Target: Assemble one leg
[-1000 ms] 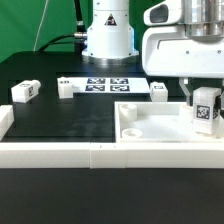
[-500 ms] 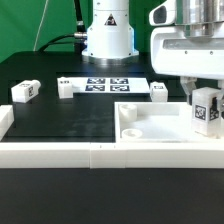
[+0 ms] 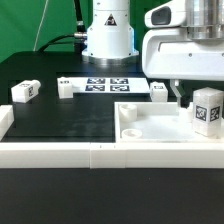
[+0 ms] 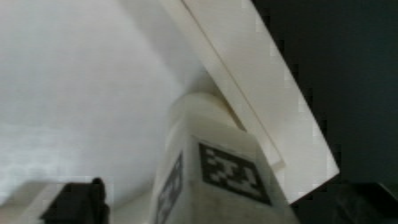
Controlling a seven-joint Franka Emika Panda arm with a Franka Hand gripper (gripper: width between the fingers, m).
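One leg, a white blocky peg with a black-and-white tag, stands upright on the right part of the large white recessed panel. My gripper hangs over it with the jaws spread. One dark finger shows apart from the leg on the exterior view's left, and the other is hidden. In the wrist view the leg fills the middle near the panel's raised rim. A dark finger stands off it with a gap. The gripper is open.
Three more legs lie on the black table: one at the exterior view's left, one by the marker board, one behind the panel. The robot base stands at the back. A white rail runs along the front.
The jaws have opened off the leg: the visible finger moved to the exterior view's left. The leg stays standing on the panel.
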